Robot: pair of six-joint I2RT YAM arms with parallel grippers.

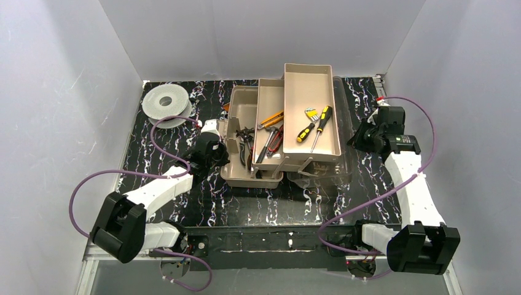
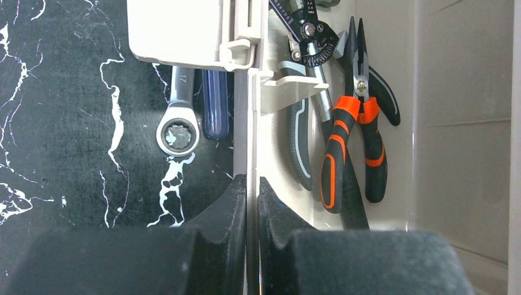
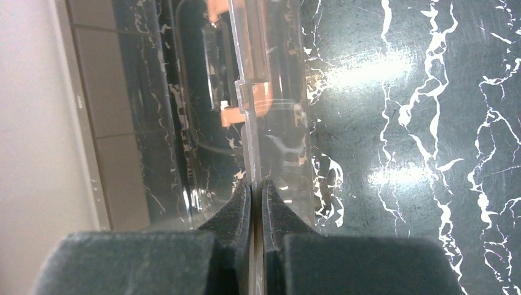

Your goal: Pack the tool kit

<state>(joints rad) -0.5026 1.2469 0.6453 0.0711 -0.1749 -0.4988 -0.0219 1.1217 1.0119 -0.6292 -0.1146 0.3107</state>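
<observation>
Fingers (image 2: 228, 206) of the left gripper (image 2: 247, 184) clamp the toolbox (image 2: 246, 147) wall; orange-handled pliers (image 2: 335, 153) lie inside the toolbox, a wrench (image 2: 178, 132) just outside. Right gripper (image 3: 257, 187) fingers clamp the toolbox's clear lid (image 3: 250, 123). From above, the toolbox stands open between both grippers, 2 screwdrivers (image 1: 305, 133) in its top tray (image 1: 336, 110).

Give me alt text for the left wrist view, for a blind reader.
The left claw is shut on the thin tan wall of the toolbox. Inside the box, right of it, lie orange-and-black pliers; outside, on the black marbled table, lie a silver wrench and a blue screwdriver handle.
</observation>
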